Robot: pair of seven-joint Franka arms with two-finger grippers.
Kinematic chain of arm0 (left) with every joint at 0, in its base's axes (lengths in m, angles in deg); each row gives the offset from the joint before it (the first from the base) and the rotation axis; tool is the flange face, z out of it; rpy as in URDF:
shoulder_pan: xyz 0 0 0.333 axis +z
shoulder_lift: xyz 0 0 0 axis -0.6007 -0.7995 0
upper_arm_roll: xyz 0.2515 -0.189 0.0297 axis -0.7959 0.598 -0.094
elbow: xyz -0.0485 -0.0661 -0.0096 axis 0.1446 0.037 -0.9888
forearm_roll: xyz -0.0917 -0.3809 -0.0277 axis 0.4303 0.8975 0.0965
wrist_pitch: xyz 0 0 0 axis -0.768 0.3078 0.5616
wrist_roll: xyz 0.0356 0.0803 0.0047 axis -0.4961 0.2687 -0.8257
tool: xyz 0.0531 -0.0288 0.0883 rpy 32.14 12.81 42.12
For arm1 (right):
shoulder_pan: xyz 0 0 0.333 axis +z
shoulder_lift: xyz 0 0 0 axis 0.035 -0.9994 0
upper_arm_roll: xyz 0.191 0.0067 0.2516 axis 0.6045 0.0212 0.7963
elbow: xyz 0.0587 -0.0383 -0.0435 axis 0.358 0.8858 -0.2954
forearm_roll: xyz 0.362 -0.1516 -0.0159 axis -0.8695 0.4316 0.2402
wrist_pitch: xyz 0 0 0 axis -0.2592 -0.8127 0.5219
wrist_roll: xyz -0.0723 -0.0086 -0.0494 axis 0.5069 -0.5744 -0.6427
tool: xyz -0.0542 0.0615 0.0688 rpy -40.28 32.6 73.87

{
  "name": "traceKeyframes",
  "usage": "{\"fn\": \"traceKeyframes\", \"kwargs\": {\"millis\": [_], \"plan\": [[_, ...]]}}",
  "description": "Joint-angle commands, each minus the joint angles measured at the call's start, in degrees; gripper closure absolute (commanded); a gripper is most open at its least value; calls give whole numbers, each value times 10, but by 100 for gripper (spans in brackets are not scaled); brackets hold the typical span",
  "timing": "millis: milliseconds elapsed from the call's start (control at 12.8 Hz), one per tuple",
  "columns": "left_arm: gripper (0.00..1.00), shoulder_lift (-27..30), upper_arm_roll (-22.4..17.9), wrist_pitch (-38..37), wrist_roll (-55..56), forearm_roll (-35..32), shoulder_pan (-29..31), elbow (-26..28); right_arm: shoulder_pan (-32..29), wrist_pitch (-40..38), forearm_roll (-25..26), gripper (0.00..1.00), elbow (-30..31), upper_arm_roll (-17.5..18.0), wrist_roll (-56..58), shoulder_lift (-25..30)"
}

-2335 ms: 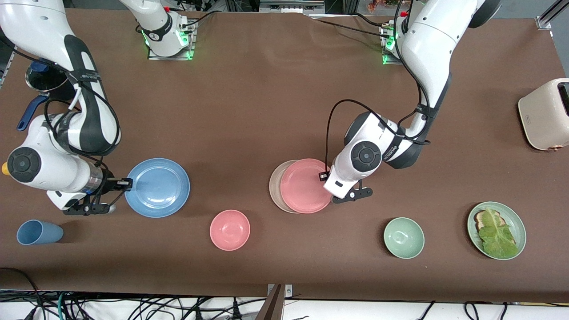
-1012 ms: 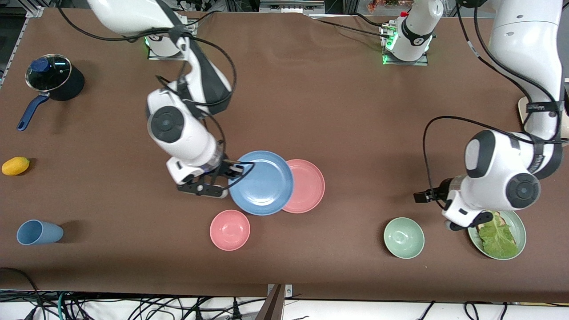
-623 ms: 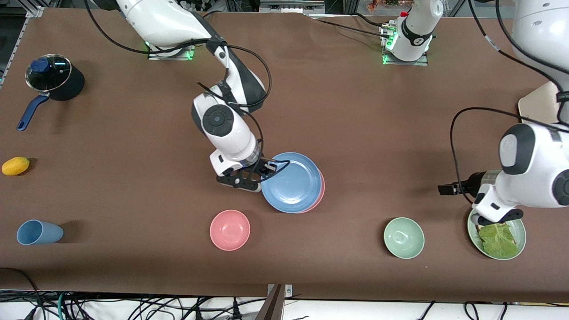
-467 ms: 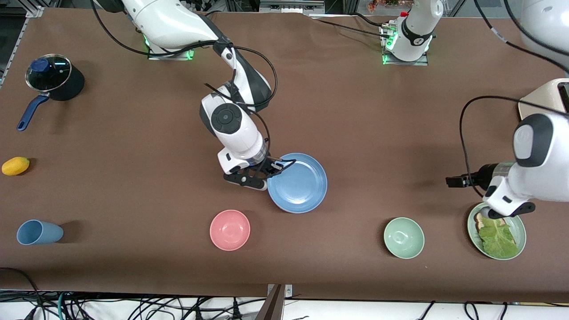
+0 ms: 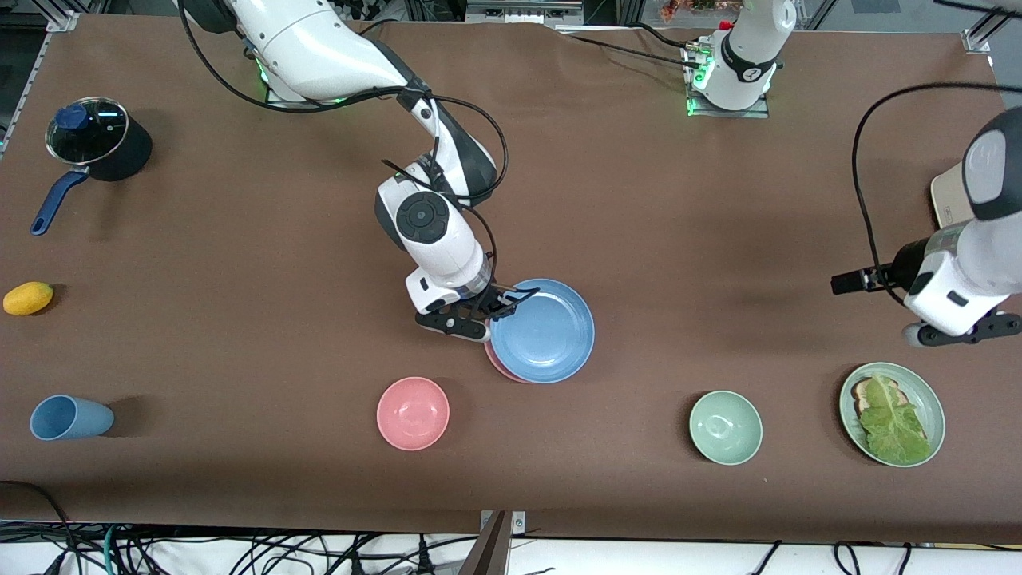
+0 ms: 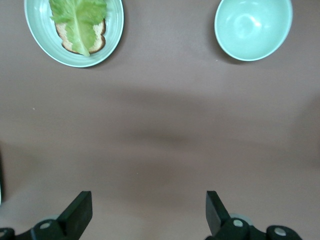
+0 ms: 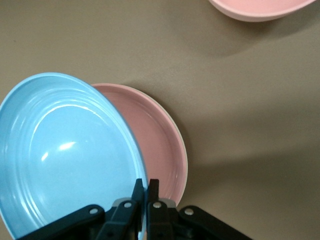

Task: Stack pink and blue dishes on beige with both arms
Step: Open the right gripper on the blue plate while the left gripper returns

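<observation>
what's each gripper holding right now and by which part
The right gripper pinches the blue plate by its rim, over the pink plate. The left gripper holds nothing.

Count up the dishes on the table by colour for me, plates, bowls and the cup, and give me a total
Blue: 2, the blue plate and the blue cup
Pink: 2, the pink plate and the pink bowl
Pale green: 2, the green bowl and the green plate with food
Beige: 1, the beige plate, only its rim showing
Total: 7

From high across the table [image 5: 319, 479] I faced both bases, while my wrist cameras looked straight down close: left sharing the green bowl [image 6: 253, 29], right the blue plate [image 7: 65, 155].
</observation>
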Motion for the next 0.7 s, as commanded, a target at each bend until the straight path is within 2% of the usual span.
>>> {"fn": "traceKeyframes", "kwargs": {"millis": [0, 156, 389, 545, 623], "plan": [[0, 94, -32, 13, -15, 38, -27, 64, 4, 14, 5, 100, 12, -4, 15, 1], [0, 107, -39, 13, -20, 44, -32, 64, 4, 18, 6, 100, 15, -4, 16, -2], [0, 127, -47, 15, -169, 37, -35, 65, 4, 44, 7, 100, 36, -4, 22, -2], [0, 127, -47, 16, -175, 7, -41, 67, 4, 51, 6, 100, 42, -4, 29, -1], [0, 128, -47, 19, -171, 7, -41, 72, 4, 51, 6, 90, 42, -4, 28, -1]]}}
